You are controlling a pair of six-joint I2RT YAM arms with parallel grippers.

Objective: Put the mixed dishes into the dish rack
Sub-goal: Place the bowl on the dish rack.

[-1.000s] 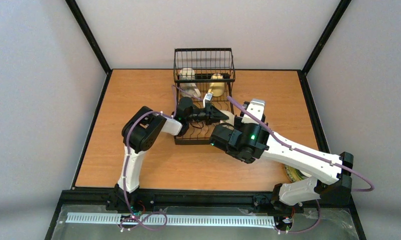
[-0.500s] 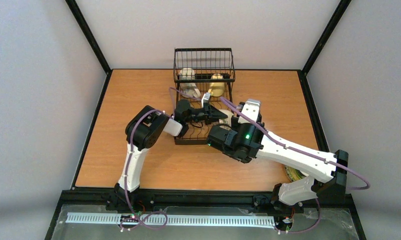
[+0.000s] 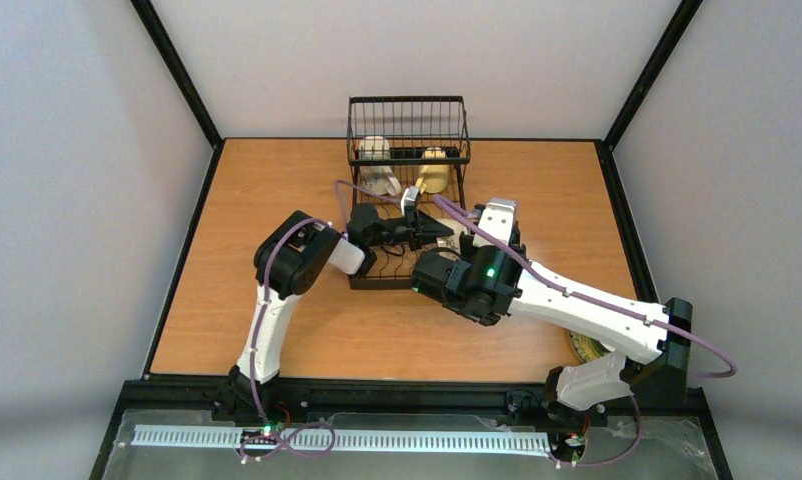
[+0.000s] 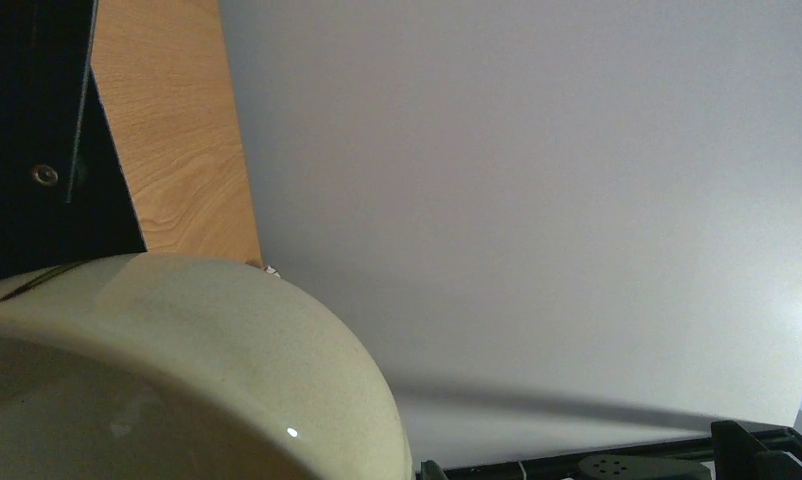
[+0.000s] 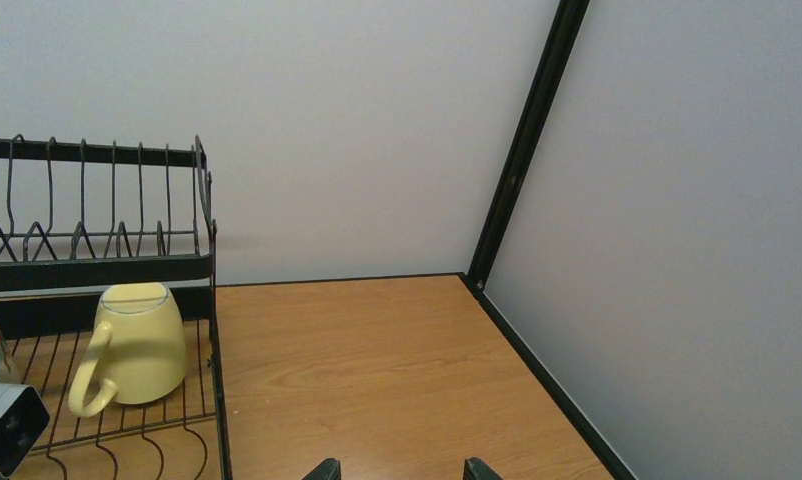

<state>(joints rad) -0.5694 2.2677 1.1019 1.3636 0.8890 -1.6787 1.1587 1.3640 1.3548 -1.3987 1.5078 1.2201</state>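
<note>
The black wire dish rack (image 3: 407,200) stands at the table's far middle. In its basket section sit a white mug (image 3: 376,149) and a cream-yellow mug (image 3: 435,172), the yellow one (image 5: 137,345) upside down. My left gripper (image 3: 445,228) reaches over the rack's plate slots and is shut on the rim of a pale cream-white bowl (image 4: 177,350), which fills the lower left of the left wrist view. My right gripper (image 5: 398,470) is open and empty over bare table, just right of the rack. A lime-green plate (image 3: 585,349) peeks out under the right arm.
Grey walls with black corner posts (image 5: 522,150) enclose the table on three sides. Bare wood (image 5: 377,350) lies right of the rack.
The left gripper has shifted the bowl slightly farther along the rack. The right arm has swung a little to the left, toward the rack. Both grippers keep their openings.
</note>
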